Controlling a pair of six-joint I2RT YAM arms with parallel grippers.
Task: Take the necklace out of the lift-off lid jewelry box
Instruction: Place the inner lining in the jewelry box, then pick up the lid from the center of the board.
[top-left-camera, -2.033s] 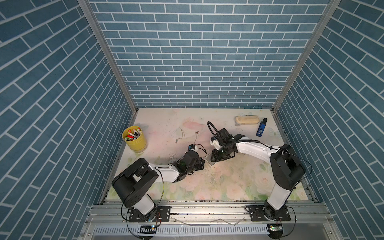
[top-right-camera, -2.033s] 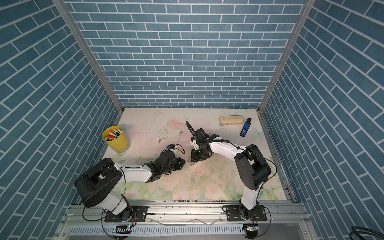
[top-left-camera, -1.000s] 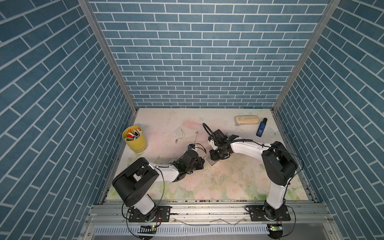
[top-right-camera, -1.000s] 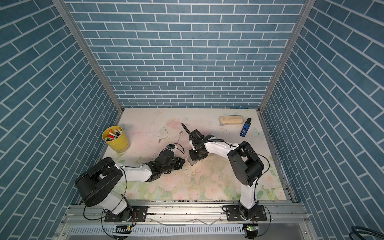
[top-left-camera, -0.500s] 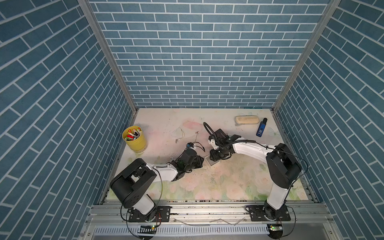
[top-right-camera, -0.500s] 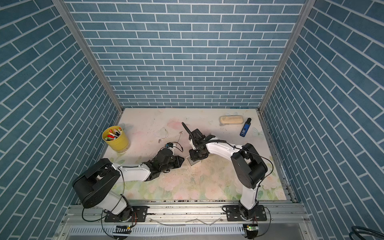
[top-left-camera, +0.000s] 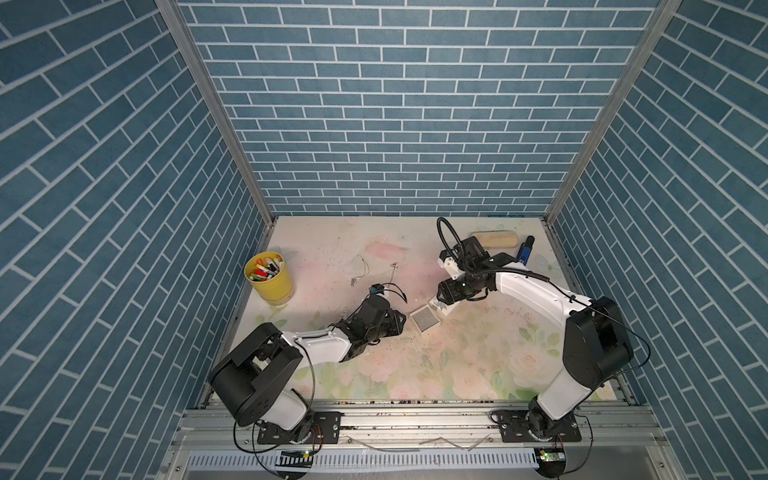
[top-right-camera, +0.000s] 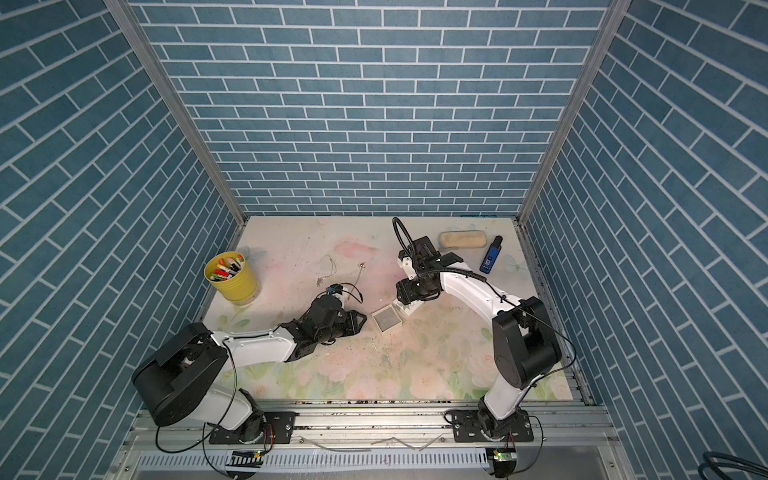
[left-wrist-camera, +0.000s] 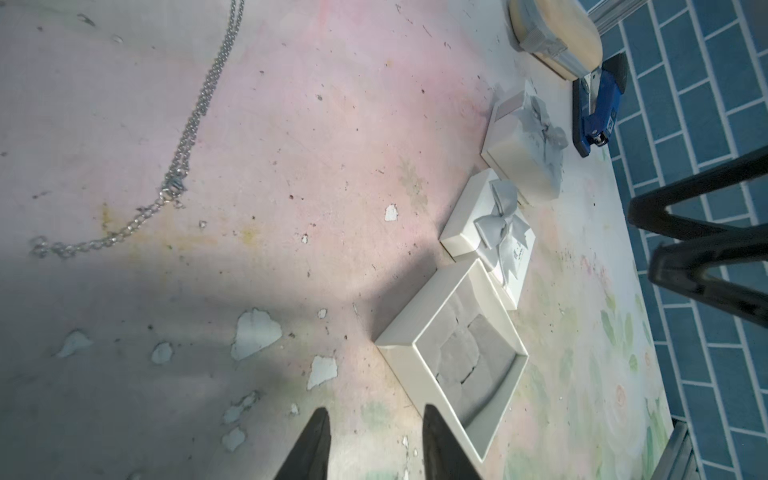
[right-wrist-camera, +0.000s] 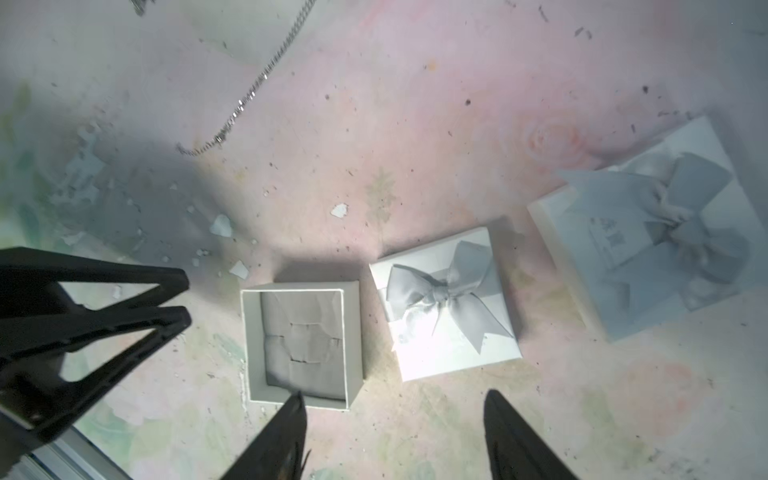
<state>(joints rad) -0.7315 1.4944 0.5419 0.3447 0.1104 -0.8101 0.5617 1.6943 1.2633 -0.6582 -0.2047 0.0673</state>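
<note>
The jewelry box base (top-left-camera: 424, 319) (top-right-camera: 387, 320) stands open on the mat, showing only its grey insert (left-wrist-camera: 465, 353) (right-wrist-camera: 303, 340). Its white lid with a grey bow (left-wrist-camera: 492, 237) (right-wrist-camera: 446, 307) lies flat right beside it. A silver necklace chain (top-left-camera: 393, 272) (left-wrist-camera: 187, 137) (right-wrist-camera: 257, 87) lies on the mat, well apart from the box. My left gripper (top-left-camera: 399, 322) (left-wrist-camera: 374, 415) is open and empty at the box's near-left corner. My right gripper (top-left-camera: 437, 297) (right-wrist-camera: 395, 397) is open and empty, above the seam between box and lid.
A second closed box with a bow (left-wrist-camera: 523, 153) (right-wrist-camera: 648, 232) sits past the lid. Another thin chain (top-left-camera: 358, 266) lies on the mat. A yellow cup of markers (top-left-camera: 269, 276) is at far left; a beige case (top-left-camera: 496, 240) and blue device (top-left-camera: 525, 251) are at the back right.
Both grippers have opened wider over the last second. The right hand has shifted slightly back toward the right; the left arm has hardly moved.
</note>
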